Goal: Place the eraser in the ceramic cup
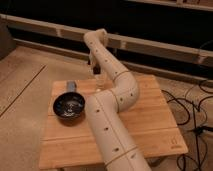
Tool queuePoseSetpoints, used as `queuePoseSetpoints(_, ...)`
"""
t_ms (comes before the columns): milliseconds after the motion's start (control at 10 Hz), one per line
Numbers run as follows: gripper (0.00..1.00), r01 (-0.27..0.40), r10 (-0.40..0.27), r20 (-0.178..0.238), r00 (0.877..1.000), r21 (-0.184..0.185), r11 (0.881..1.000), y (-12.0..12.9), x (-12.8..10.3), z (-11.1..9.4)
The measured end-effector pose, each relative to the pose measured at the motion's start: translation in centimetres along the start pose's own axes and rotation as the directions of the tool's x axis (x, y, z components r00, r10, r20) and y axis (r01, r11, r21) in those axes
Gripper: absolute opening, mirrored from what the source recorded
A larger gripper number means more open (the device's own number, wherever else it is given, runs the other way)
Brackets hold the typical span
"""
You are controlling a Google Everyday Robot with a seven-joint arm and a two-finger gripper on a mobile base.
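- The gripper [92, 70] hung closed over the far edge of the wooden table [150, 125], beyond the dark bowl [70, 106].
- The eraser lay nowhere visible; whether the closed pincer held it was unclear.
- The ceramic cup could not be made out, so the drop apparently remained.

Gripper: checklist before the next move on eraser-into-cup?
1. Gripper position: over the far edge of the table, pointing down. Ok.
2. Fingers shut: ok.
3. Eraser in the grip: cannot tell, no dark block shows.
4. Ceramic cup located: cannot tell. A small pale thing under the gripper, partly behind the arm, might be it.
5. Dark bowl and grey-blue block apart from the gripper: ok.
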Motion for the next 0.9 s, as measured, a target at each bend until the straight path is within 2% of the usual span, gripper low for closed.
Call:
queuePoseSetpoints(200, 0.0, -0.006, 0.006, 0.001, 1.0, 0.012, 1.0, -0.7, 0.0, 0.2)
queuePoseSetpoints(500, 0.0, -0.06, 0.06, 0.007, 0.998, 0.053, 0.997, -4.3, 0.1, 0.3)
queuePoseSetpoints(700, 0.0, -0.072, 0.071, 0.012, 0.997, 0.069, 0.995, -4.8, 0.0, 0.3)
queuePoseSetpoints(900, 0.0, -0.062, 0.06, 0.02, 0.998, 0.08, 0.995, -4.2, -0.3, 0.0)
